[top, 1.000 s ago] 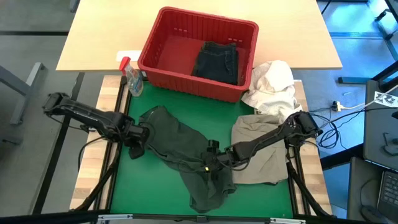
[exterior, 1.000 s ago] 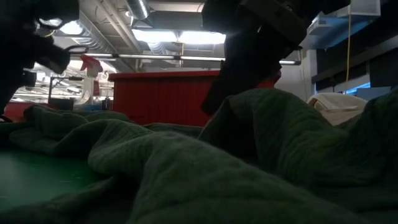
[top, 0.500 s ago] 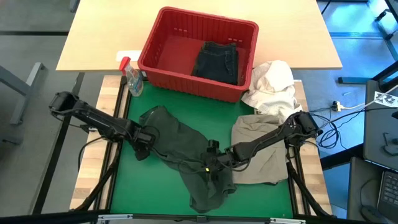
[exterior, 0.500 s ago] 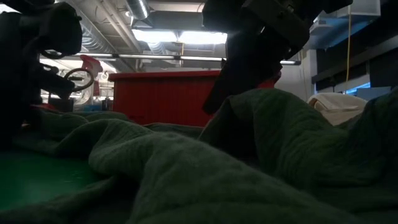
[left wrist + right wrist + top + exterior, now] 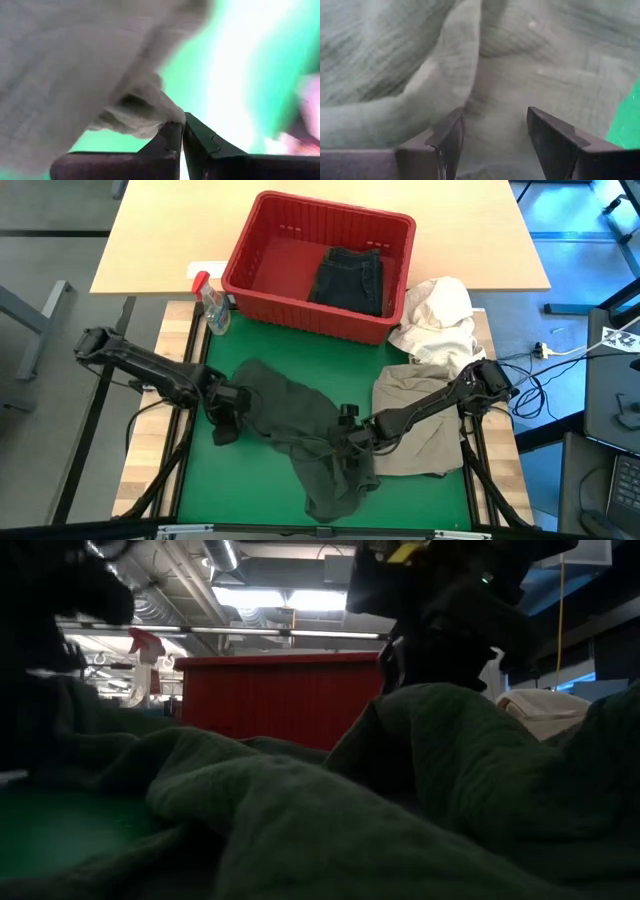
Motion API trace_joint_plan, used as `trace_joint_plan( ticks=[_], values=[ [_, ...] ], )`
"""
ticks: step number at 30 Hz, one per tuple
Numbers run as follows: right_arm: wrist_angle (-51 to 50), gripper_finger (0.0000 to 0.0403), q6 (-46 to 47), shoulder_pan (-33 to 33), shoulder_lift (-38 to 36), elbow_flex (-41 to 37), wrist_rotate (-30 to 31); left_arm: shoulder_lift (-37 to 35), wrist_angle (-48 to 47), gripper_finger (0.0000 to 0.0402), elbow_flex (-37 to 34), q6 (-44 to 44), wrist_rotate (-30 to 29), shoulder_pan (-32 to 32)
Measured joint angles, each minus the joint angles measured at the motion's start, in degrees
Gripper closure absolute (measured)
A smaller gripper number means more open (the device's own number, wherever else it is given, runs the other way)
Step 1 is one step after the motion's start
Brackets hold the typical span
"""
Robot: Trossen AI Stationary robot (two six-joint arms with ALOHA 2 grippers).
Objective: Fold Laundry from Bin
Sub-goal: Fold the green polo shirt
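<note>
Mid-task at the folding table: one dark garment [image 5: 300,430] spread crumpled and unfolded on the green mat [image 5: 400,360], just in front of the red bin [image 5: 262,250]. Left gripper [image 5: 226,406] at that garment's left edge, jaws together and pinching a fold of the fabric, as seen in the left wrist view. Right gripper [image 5: 350,438] low over the garment's middle, jaws apart with cloth between and under them; hard to judge whether gripping or merely resting. A khaki-beige garment [image 5: 425,425] lying flat beside it under the right arm, apparently not yet folded. Another dark garment [image 5: 350,278] folded inside the bin. White cloth bundle [image 5: 440,315] at the bin's right corner, spray bottle [image 5: 212,305] at its left. No finished fold on the mat; most of the work ahead. Low view largely blocked by cloth, both grippers there only dark shapes.
</note>
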Motion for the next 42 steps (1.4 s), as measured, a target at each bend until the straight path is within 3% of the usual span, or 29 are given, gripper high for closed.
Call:
trace_joint_plan(
  ticks=[4,6,10,15,22,25,27,29,33,36,42],
  values=[
    [-1.21,0.0187,0.0,-0.01,0.0,0.0,0.0,-4.41,-0.33,0.0397,4.13,0.13,12.49,-0.01],
    [-1.17,0.0187,-0.01,-0.01,0.0,0.0,0.0,-6.66,-1.73,0.0399,5.31,-0.01,15.14,0.02],
    [-1.15,0.0187,-0.01,0.02,0.0,0.0,0.0,-10.56,-9.27,0.0399,6.08,-3.14,12.1,0.98],
    [-0.46,0.0187,-0.01,0.02,0.0,0.0,0.0,-12.71,-18.1,0.0397,6.08,-7.76,-3.52,1.03],
    [3.89,0.0187,0.48,0.02,0.0,0.0,-1.59,-12.41,-18.55,0.0325,6.08,-6.61,-5.15,0.76],
    [4.6,0.0187,1.19,0.02,0.0,0.02,-2.0,-12.45,-21.01,0.0282,6.19,-4.58,-1.43,1.83],
    [4.61,0.0187,1.59,0.02,0.0,0.02,-2.04,-12.46,-19.47,0.026,6.97,-4.6,2.24,2.66],
    [4.82,0.0187,1.65,0.02,0.0,0.02,-2.05,-12.54,-11.42,0.0246,7.33,-5.84,6.07,1.35],
    [6.21,0.0187,2.06,0.02,0.0,0.04,-2.21,-12.81,4.34,0.024,6.93,-10.16,9.51,-5.84],
    [6.57,0.0187,3.32,0.02,0.0,0.04,-2.68,-11.68,6.27,0.0239,6.26,-12.26,4.28,-13.5],
    [9.34,0.0187,2.77,0.02,0.02,0.04,-2.63,-8.67,4.3,0.0239,2.32,-13.67,-16.79,-24.99]
  ],
)
